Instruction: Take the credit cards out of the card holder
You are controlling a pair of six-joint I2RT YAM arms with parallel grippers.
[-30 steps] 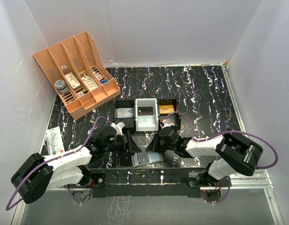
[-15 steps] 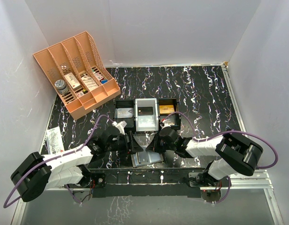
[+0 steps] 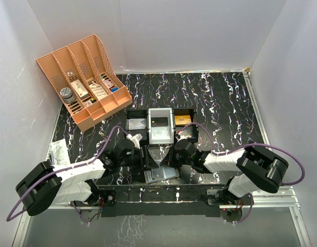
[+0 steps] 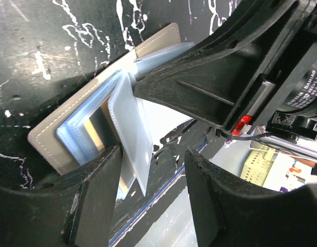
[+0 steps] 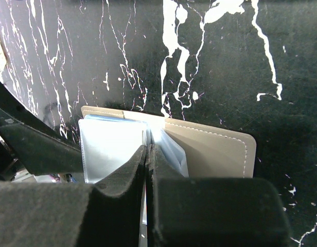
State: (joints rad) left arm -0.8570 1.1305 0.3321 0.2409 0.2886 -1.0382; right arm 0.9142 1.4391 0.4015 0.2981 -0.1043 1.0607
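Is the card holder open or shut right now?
Open. The card holder lies spread on the table, cover down, its clear sleeves fanned upward; the right gripper is shut among them.

Probably a robotics lab enclosure: plain white walls (image 3: 189, 31) boxing in a black marbled table (image 3: 220, 103), aluminium rail (image 3: 255, 103) at its edge.
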